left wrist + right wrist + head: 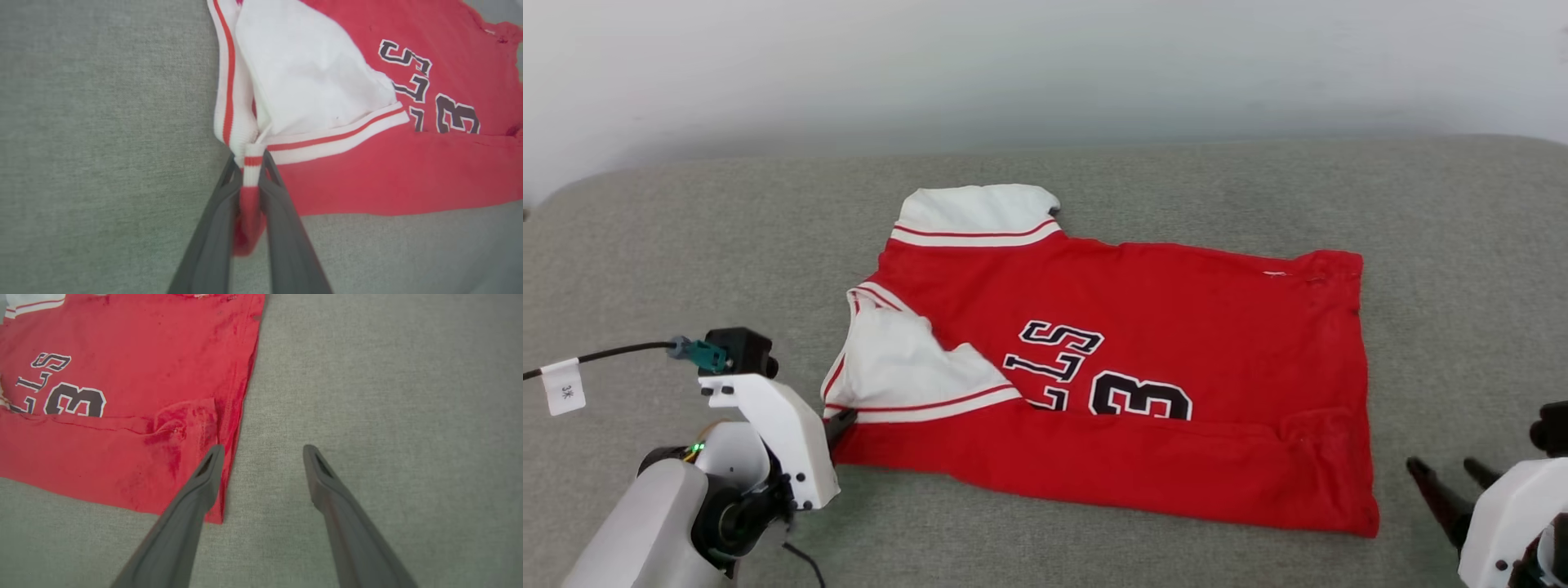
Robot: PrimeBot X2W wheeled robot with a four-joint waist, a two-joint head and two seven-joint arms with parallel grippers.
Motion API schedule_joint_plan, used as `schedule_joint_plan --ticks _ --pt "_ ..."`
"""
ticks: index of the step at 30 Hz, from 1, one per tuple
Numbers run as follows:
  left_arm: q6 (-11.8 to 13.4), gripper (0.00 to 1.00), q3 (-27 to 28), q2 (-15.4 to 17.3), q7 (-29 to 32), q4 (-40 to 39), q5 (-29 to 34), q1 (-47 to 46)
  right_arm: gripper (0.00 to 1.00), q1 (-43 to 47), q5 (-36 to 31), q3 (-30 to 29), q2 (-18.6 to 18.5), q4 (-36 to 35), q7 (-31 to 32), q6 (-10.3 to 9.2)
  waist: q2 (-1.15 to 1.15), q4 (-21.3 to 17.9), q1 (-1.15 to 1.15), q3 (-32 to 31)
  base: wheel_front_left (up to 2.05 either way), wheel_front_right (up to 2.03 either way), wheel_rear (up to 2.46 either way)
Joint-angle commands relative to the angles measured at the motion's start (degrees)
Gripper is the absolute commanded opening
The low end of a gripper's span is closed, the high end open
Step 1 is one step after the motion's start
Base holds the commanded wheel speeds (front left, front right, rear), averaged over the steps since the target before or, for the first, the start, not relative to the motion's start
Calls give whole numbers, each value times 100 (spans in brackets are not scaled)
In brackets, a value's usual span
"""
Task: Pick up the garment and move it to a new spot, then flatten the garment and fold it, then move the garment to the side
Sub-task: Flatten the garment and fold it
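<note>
At the far left of the head view, a thin black cable (621,353) with a small white paper tag (562,385) runs to the robot's white left arm (768,425) in the lower left corner. Just right of that arm, the left gripper (844,422) pokes its dark tips into the lower left corner of the garment (1176,327). It is a red sports jersey shirt with short white sleeves, red and white striped trim, and black letters and a number with white edges. In the left wrist view, at the bottom middle, the left gripper (252,157) has its two long dark fingers (282,212) squeezed close on the garment (388,171). A bit of striped trim and red cloth is pinched between them. The garment lies in the middle of the head view on a big grey woven cloth surface (686,245). One white sleeve is laid over the chest, and the near red edge is folded up over the bottom of the number. In the lower right corner of the head view, the right gripper (1441,467) has its fingers spread wide and holds nothing. It is near the garment's lower right corner but apart from it. In the right wrist view, the right gripper (263,448) shows one tip over the red edge of the garment (122,355) and the other over bare grey cloth. I cannot tell if that tip touches the garment.
</note>
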Motion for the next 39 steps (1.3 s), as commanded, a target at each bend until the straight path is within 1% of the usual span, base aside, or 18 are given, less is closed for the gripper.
schedule_joint_plan --ticks 1,3,5,10,12,13,14,15,16,18,20,21,24,26,31,34,39 --pt "26 0 22 -4 -46 -70 29 -27 100 -35 53 4 -6 35 170 -2 0 71 0 30 0 0 0" --pt "68 0 26 2 -107 -273 72 -41 100 -128 144 18 -18 127 676 -2 0 154 0 99 0 0 0" --pt "115 0 -2 4 -117 -454 118 -62 100 -227 226 65 14 237 993 -2 0 237 0 179 0 0 0" --pt "164 0 -71 -37 -132 -718 190 -106 100 -495 341 229 167 662 1312 -2 0 375 0 369 0 0 0" --pt "176 0 -88 -43 -144 -746 202 -96 100 -532 378 340 219 938 1442 -2 0 401 0 404 0 0 0" --pt "179 0 -94 -54 -156 -753 207 -90 96 -526 412 405 258 1075 1498 -1 0 412 0 414 0 0 0" --pt "179 0 -101 -61 -159 -749 209 -82 47 -537 454 467 312 1154 1515 -1 0 423 0 419 0 0 0" --pt "178 0 -105 -67 -173 -740 208 -69 18 -558 486 515 352 1224 1521 1 0 427 0 419 0 0 0" --pt "182 0 -105 -73 -192 -720 201 -41 0 -563 505 559 366 1293 1540 2 0 424 0 415 0 0 0" --pt "180 0 -92 -85 -215 -681 167 12 0 -592 544 617 348 1328 1474 6 0 408 0 396 0 0 0" --pt "180 0 -72 -89 -246 -634 134 56 0 -659 568 635 250 1320 1410 0 0 384 0 357 0 0 0" --pt "191 0 -46 -85 -311 -572 108 146 0 -763 591 740 123 1211 1265 -1 0 338 0 240 0 0 0" --pt "223 0 0 -88 -435 -549 97 267 0 -832 587 849 -6 1051 1137 -1 0 336 0 83 0 0 0" --pt "228 0 39 -145 -516 -531 40 332 0 -808 601 912 -78 973 1093 -1 0 362 0 -50 0 0 0" --pt "285 0 83 -183 -688 -511 -16 630 0 -628 629 1045 -58 791 1062 -1 0 422 0 -427 0 0 0" --pt "378 0 130 -142 -807 -585 -38 923 0 -486 630 1093 -50 710 1069 -1 0 473 0 -668 0 0 0" --pt "637 0 254 -95 -967 -939 -81 1493 0 -193 650 1013 -21 557 1145 -1 0 560 0 -844 0 0 0"
